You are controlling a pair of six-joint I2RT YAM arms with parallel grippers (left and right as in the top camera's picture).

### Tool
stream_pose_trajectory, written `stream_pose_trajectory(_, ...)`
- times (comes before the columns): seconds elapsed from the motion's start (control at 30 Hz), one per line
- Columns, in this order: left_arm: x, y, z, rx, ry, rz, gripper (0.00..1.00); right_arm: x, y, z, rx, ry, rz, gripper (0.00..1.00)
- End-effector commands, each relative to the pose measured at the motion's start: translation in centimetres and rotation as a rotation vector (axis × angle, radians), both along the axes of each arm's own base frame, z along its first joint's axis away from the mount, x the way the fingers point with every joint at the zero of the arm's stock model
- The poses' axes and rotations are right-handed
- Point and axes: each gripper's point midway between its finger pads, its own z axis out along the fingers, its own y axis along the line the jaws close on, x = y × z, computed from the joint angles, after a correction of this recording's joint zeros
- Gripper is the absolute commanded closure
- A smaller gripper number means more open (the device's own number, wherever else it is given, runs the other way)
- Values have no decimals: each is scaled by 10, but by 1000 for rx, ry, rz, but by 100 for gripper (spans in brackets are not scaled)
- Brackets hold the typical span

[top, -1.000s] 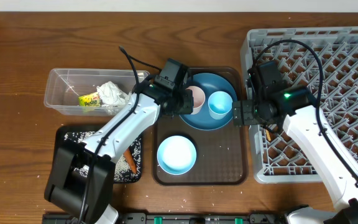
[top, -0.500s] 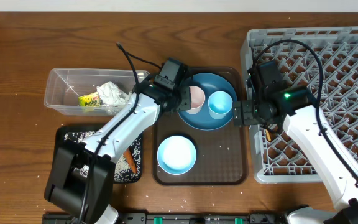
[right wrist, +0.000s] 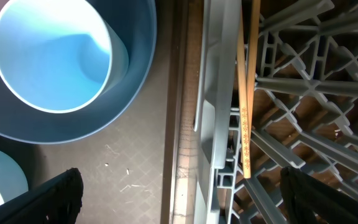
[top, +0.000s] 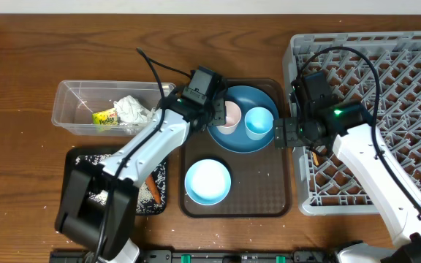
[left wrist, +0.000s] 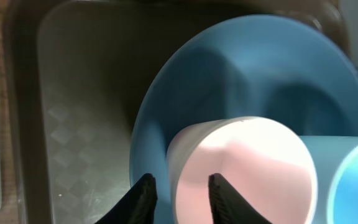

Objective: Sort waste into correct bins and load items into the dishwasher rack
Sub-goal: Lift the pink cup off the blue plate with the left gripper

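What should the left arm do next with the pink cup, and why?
Probably close the left gripper on the pink cup: its open fingers straddle the cup's wall, one inside, one outside, and the cup stands on the plate, ready to lift.

light: bright, even, from above | shadows: soft, faint | sheen: mild on dark-blue plate (left wrist: 247,62) | focus: overhead sharp; left wrist close-up soft; right wrist crisp

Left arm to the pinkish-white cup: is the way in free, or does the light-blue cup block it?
Probably yes. The left gripper is open, with one finger on either side of the near wall of the pinkish-white cup. The light-blue cup sits on the far side, clear of the fingers.
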Motion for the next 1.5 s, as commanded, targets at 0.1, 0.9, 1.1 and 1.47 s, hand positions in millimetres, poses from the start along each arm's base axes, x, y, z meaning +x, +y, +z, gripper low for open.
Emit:
stream_pose_trajectory(0.1,-3,5,-18,32,33,10,81,1,-4,4,-4,-14,-15,1)
stream_pose_trajectory(0.9,-72,61,164,-194,-188,32,94,1,-4,4,-4,-14,-15,1)
stream_pose_trajectory(1.1,-139,54,182,-322,-105,-201,94,1,-4,4,-4,-14,-15,1)
stream_pose_trajectory(1.47,-165,19,188,-539,17,-422,94,6,-1,5,12,-36,-26,1)
